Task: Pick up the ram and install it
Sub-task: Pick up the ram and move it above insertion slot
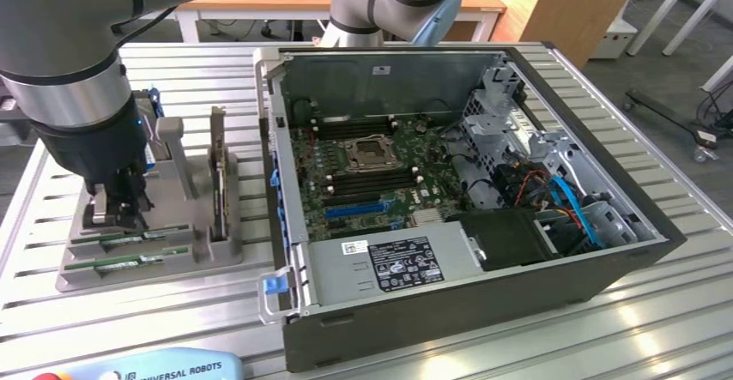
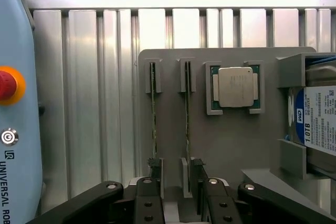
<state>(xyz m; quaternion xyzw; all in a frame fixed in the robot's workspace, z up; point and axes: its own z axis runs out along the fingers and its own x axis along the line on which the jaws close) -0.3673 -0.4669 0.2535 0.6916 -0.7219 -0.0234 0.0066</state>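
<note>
Two green ram sticks stand on edge in slots of a grey holder (image 1: 218, 251), one ram stick (image 1: 132, 238) behind the other (image 1: 129, 262). In the wrist view they run as thin lines, one (image 2: 153, 114) beside the other (image 2: 187, 114). My gripper (image 1: 115, 213) hangs low over the sticks' end, open and holding nothing. Its black fingertips (image 2: 197, 165) stand apart, with the end of the second stick between them; the other fingertip (image 2: 153, 164) lines up with the first stick. The open computer case (image 1: 343, 264) shows its motherboard (image 1: 366, 165) with dark memory slots.
On the same holder sit a processor (image 2: 235, 86), a hard drive (image 2: 315, 121) with a blue-white label and a dark expansion card (image 1: 218, 174) standing upright. A teach pendant (image 1: 149, 367) lies at the table's front edge. The slatted metal table (image 1: 641, 311) carries everything.
</note>
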